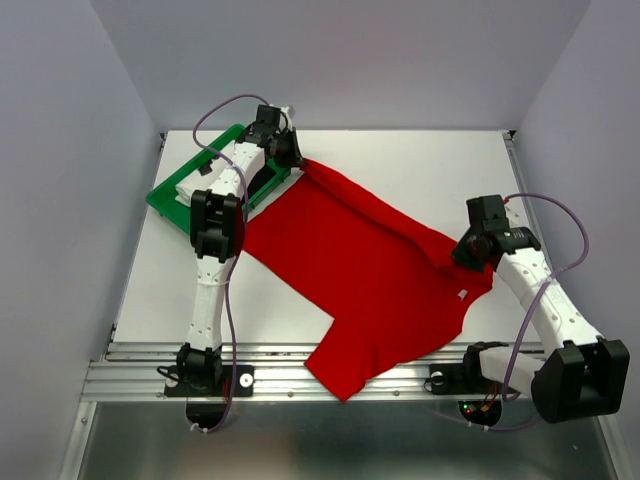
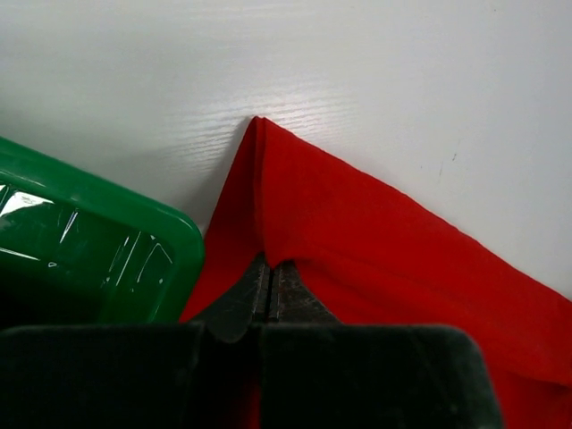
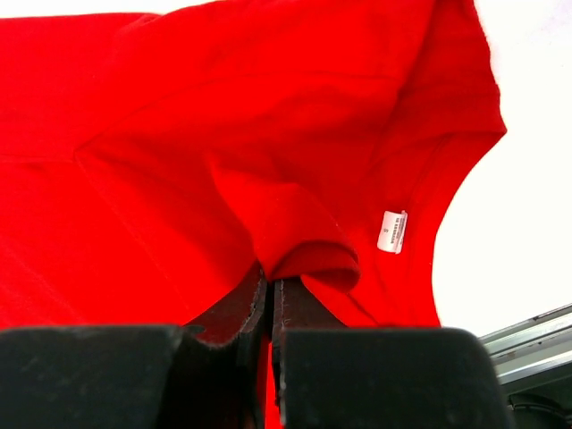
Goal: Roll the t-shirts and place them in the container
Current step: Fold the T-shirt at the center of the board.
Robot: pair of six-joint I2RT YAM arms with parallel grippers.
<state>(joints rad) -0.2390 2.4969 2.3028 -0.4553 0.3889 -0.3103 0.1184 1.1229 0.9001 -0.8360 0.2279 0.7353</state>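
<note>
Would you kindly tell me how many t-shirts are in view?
1: the red t-shirt spread across the table's middle, held by the left pincer and right pincer. The green tray is partly hidden.

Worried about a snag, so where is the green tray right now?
Top view: the green tray sits far left on the table, partly under the left arm, beside the red t-shirt corner pinched by the left gripper.

The t-shirt (image 1: 360, 270) is thin, soft, matt red cloth, creased where the dull black left fingers (image 2: 239, 302) pinch it. Left of those fingers, the green tray (image 2: 107, 241) is glossy plastic. Beyond them the white worktop (image 2: 357, 80) shows faint grain and a light sheen.
</note>
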